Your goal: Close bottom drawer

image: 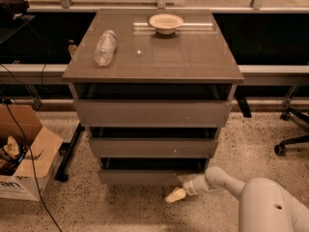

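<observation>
The bottom drawer (140, 177) is the lowest of three grey-brown drawers in the cabinet (154, 62). Its flat front stands slightly out from the cabinet, with a dark gap above it. My gripper (175, 195), cream-tipped on a white arm (219, 180), is low at the drawer front's right end, just below and in front of its lower edge. It points left and down toward the floor. I cannot tell whether it touches the drawer.
A clear plastic bottle (105, 47) lies on the cabinet top and a white bowl (165, 22) stands at the back. An open cardboard box (24, 151) and cables sit on the floor at left. An office chair base (292, 139) is at right.
</observation>
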Robot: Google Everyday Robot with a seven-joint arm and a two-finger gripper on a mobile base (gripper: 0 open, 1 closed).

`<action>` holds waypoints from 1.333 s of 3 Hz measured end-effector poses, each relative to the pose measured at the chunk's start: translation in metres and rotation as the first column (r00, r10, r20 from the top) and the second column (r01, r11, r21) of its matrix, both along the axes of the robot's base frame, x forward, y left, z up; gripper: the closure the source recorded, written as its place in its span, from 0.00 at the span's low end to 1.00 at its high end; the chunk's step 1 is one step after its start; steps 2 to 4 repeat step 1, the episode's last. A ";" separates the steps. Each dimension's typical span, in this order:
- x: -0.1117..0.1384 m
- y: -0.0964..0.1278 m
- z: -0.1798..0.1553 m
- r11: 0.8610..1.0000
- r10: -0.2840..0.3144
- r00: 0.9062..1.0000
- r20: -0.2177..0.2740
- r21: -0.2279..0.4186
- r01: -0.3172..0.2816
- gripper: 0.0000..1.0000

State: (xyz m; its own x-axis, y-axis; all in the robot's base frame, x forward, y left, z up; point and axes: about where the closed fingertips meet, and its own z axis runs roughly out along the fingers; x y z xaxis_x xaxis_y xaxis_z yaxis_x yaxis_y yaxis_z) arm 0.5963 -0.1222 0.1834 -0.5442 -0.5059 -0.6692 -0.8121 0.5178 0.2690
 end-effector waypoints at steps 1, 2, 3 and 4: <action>0.000 0.000 0.000 1.000 0.000 1.000 0.000 0.000 0.000 0.00; 0.000 0.000 0.000 1.000 0.000 1.000 0.000 0.000 0.000 0.00; 0.000 0.000 0.000 1.000 0.000 1.000 0.000 0.000 0.000 0.00; 0.000 0.000 0.000 1.000 0.000 1.000 0.000 0.000 0.000 0.00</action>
